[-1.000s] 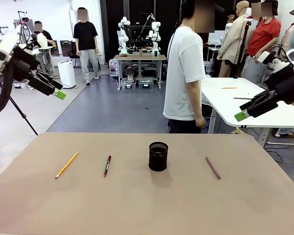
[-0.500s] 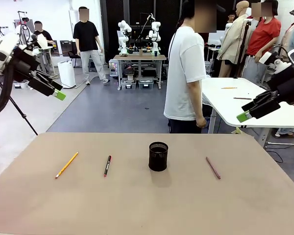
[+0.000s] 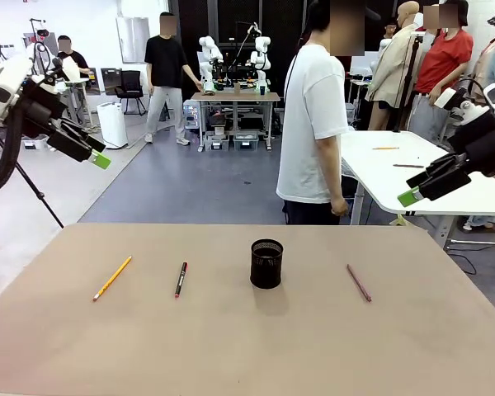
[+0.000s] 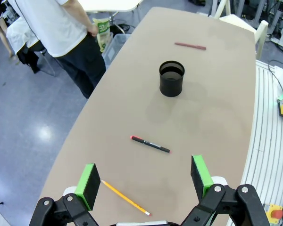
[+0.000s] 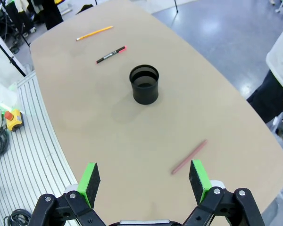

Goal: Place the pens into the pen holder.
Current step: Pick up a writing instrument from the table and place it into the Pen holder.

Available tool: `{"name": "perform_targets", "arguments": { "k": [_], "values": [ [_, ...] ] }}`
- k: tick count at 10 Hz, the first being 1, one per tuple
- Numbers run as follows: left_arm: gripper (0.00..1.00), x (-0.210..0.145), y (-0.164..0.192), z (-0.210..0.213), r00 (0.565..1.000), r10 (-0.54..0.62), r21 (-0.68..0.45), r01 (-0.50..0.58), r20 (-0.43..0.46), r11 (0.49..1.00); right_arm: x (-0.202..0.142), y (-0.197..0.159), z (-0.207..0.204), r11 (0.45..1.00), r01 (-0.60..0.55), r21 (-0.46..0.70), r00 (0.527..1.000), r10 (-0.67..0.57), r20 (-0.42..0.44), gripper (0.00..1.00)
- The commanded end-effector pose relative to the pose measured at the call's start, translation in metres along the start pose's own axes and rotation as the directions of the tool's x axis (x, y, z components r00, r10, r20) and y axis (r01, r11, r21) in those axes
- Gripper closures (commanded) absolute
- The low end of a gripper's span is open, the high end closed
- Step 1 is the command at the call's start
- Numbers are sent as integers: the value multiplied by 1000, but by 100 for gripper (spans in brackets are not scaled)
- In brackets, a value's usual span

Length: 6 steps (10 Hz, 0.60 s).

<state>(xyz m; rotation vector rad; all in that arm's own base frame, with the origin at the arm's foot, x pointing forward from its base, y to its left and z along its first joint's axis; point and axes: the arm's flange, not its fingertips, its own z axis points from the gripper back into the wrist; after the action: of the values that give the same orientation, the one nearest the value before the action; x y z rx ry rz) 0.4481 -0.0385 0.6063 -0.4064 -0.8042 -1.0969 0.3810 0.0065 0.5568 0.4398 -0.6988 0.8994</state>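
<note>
standing upright: pen holder point(image 3: 266, 264), in the middle of the tan table point(image 3: 231, 355).
orange-yellow pencil point(image 3: 113, 278): lying flat at 9 o'clock of the holder, farthest out.
black pen with red ends point(image 3: 181, 280): also at 9 o'clock, between pencil and holder.
pinkish-brown pen point(image 3: 359, 282): flat at 3 o'clock, apart from the holder.
left gripper point(image 4: 144, 176): raised at 10 o'clock, jaws spread wide, holding nothing.
right gripper point(image 5: 144, 176): raised at 2 o'clock, jaws spread wide, holding nothing.

You are seeing the person point(image 5: 279, 56) cropped by the right wrist view's edge; the pen holder point(image 3: 266, 264) is shadowing its interior.
</note>
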Motion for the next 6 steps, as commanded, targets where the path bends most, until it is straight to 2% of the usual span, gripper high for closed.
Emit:
{"name": "perform_targets", "arguments": {
  "k": [1, 4, 5, 6],
  "values": [
    [0, 1, -1, 0, 1000, -6, 2, 6, 4, 1000, 2, 0, 0, 1000, 6, 14, 1000, -7, 22, 0],
    [0, 0, 0, 0, 1000, 0, 0, 0, 0, 1000, 2, 0, 0, 1000, 6, 14, 1000, -7, 22, 0],
    [0, -1, -8, -10, 991, -10, 10, 11, -135, 1000, 2, 0, 0, 1000, 6, 14, 1000, -7, 22, 0],
    [0, -6, -12, -25, 954, 37, 7, -37, -299, 999, 2, 0, 0, 1000, 6, 14, 1000, -7, 22, 0]
  ]
}}
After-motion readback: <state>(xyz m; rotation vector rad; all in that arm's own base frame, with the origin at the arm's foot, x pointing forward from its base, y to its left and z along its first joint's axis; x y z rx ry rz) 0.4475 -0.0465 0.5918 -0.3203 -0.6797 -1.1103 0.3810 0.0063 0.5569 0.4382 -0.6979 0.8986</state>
